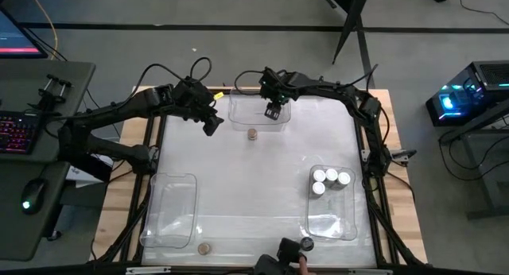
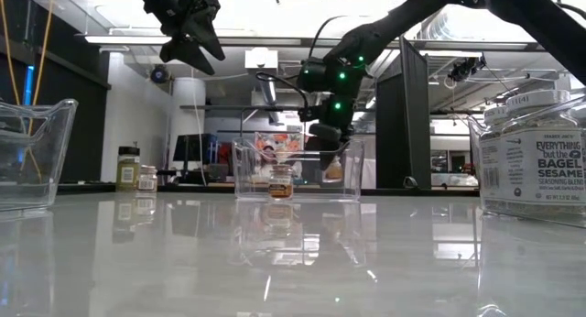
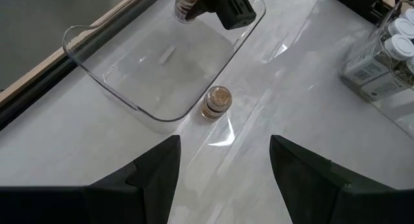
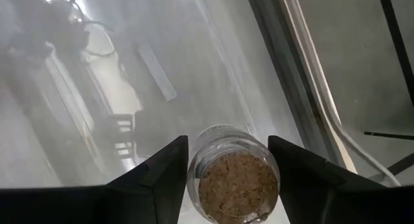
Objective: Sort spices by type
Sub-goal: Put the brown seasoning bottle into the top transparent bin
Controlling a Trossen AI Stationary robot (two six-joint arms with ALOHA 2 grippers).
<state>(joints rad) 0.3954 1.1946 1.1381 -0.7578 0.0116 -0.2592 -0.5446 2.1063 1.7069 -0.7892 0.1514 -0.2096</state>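
My right gripper [image 1: 273,110] hangs over the clear bin [image 1: 258,116] at the table's far edge, shut on a small spice jar [image 4: 234,175] with a tan, cork-like top. A second jar [image 1: 252,134] with a tan top stands upright on the table just in front of that bin, also seen in the left wrist view [image 3: 217,102]. My left gripper [image 1: 211,125] hovers open to the left of this jar, above the table, with nothing between its fingers [image 3: 155,169]. My right gripper has the jar between its two fingers, one on each side of the round wall [image 4: 193,166] just below the top. The fingers come steeply from above. The jar is tilted inside the far bin [image 2: 334,169]; whether its base rests on the bin's floor I cannot tell.
A clear bin [image 1: 330,227] at the right holds four white-lidded jars [image 1: 330,180]. Another clear bin [image 1: 171,211] lies at the near left. One tan-topped jar [image 1: 204,248] stands by the near edge, and a bagel-seasoning jar [image 2: 536,161] stands near the low camera.
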